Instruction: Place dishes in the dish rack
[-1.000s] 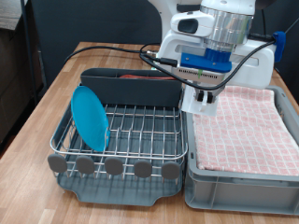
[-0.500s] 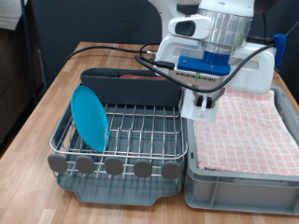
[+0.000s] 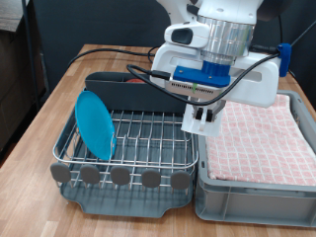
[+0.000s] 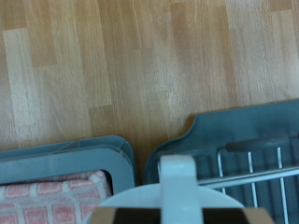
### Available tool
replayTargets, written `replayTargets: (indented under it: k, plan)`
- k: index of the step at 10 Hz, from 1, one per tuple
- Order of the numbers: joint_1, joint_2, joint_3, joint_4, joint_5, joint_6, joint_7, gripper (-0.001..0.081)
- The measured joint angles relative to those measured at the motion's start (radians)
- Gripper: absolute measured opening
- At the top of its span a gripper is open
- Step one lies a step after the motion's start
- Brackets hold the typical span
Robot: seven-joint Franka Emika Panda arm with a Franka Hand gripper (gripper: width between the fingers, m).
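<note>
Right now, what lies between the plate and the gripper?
Only bare rack wires, seen in the exterior view: plate on that view's left, gripper on its right.

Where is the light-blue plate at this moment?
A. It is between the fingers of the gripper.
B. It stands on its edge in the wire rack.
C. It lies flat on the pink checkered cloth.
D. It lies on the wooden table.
B: in the exterior view the light-blue plate stands on its edge among the wires of the dish rack, near the exterior view's left, away from the gripper.
</note>
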Motion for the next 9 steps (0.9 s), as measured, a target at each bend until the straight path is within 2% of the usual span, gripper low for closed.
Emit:
replayTargets:
  k: [5,9]
  plan:
    - [-0.013,0.072,-0.006,0.075,0.020,-0.006,-0.037,0.0072]
    - [-0.014,0.103,-0.006,0.089,0.046,-0.015,-0.041,0.0072]
